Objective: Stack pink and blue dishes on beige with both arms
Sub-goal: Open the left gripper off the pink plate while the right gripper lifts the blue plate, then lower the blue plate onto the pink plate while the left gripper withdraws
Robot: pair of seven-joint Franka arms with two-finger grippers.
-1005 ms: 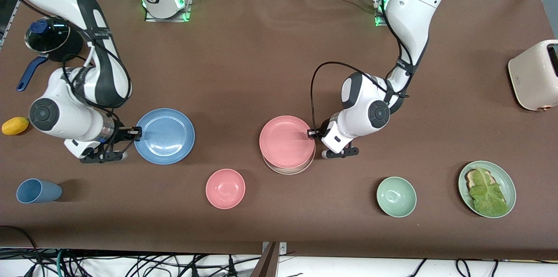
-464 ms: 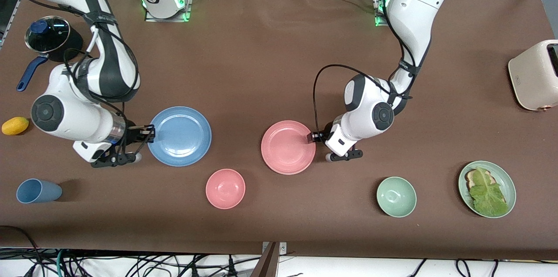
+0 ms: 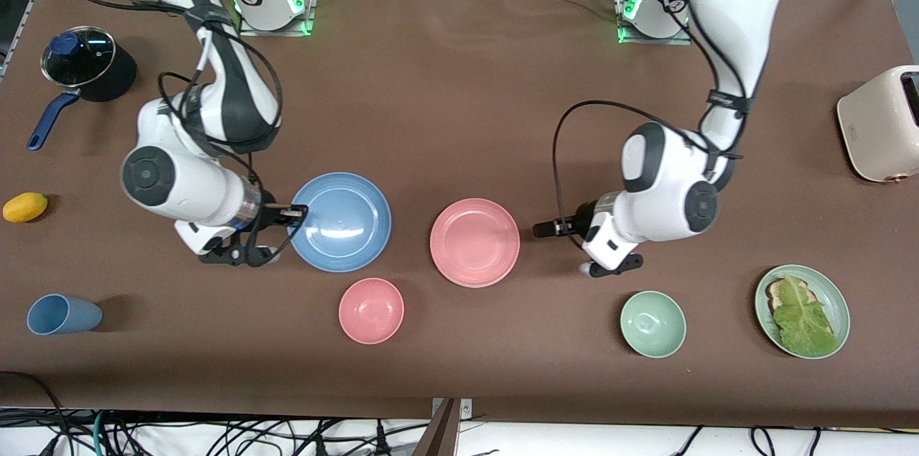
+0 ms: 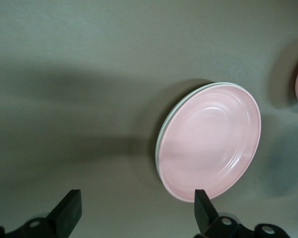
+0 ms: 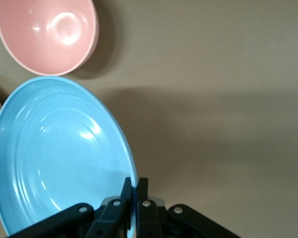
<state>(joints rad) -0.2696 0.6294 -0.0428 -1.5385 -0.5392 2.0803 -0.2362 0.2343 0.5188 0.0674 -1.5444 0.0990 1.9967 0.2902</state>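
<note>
Two plates sit mid-frame: the pink plate already covers the beige plate, with the left gripper wide open beside it, while the right gripper pinches the blue plate rim, which should be lowered level and centred on pink.

Seen from the right wrist: the right gripper pinches the rim of the sky-blue plate, its two black fingers pressed together on the edge. A pink bowl sits just beside the plate on the brown tabletop.
</note>
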